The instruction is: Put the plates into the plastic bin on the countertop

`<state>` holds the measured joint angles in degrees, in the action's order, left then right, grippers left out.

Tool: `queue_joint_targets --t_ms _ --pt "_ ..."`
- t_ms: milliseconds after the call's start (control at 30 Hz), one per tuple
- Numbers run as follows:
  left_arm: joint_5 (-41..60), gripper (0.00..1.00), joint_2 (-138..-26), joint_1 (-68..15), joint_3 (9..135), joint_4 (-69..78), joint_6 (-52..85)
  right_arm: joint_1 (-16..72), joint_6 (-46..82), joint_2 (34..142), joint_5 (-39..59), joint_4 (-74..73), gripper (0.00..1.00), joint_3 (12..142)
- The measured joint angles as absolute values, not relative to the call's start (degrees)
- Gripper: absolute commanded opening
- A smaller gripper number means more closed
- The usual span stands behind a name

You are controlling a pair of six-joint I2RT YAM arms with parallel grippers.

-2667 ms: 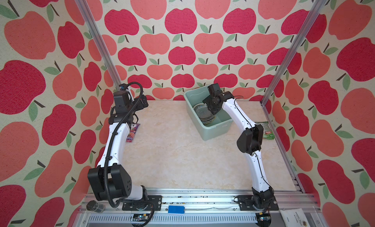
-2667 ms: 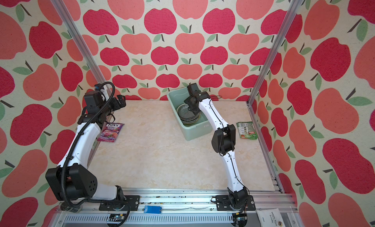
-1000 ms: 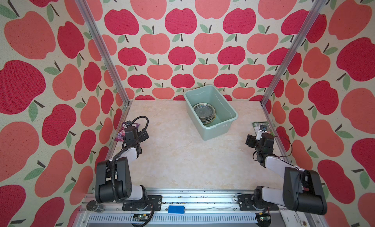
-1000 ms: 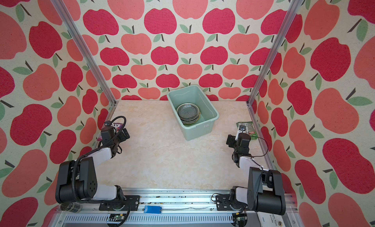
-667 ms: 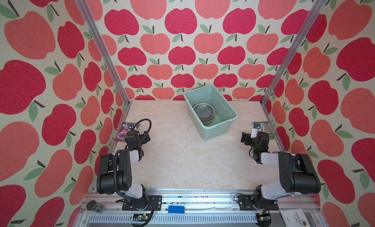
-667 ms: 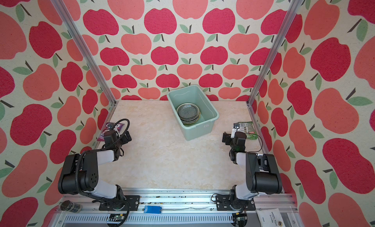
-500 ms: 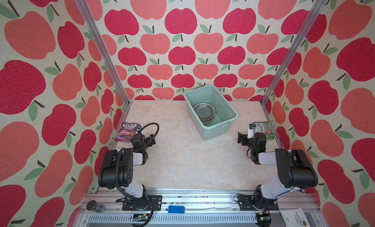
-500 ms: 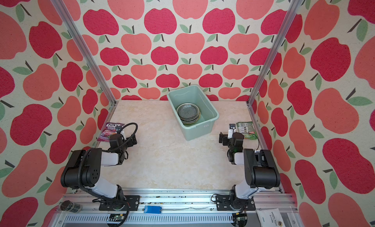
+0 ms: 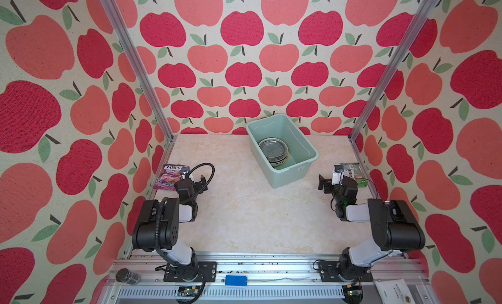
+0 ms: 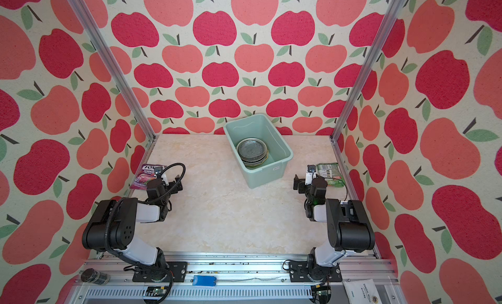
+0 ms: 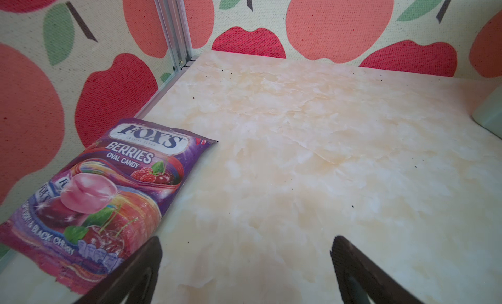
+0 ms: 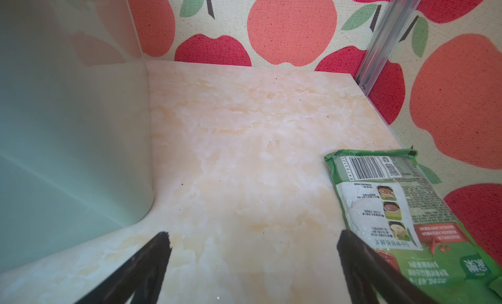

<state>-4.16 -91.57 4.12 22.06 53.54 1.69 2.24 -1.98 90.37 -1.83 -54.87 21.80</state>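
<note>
Plates (image 9: 273,150) lie stacked in the bin (image 9: 288,176), centre frame. Left gripper (image 9: 201,181), lower left, and right gripper (image 9: 323,183), lower right, gape empty over the countertop (image 9: 244,215); best parked well clear of the bin.

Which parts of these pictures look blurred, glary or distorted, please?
Right wrist view: the plastic bin wall is soft and mirrors the apple wallpaper, with a pale glare streak. Left wrist view: the purple candy packet is sharp. Both top views: the frame posts splay outward, wide-angle distortion.
</note>
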Motion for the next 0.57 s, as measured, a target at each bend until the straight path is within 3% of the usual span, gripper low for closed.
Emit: queue_joint_targets --t_ms 567 --pt "-4.69 0.99 -91.57 4.16 22.06 53.89 1.54 2.24 -1.98 90.56 -1.8 -55.05 0.99 21.82"
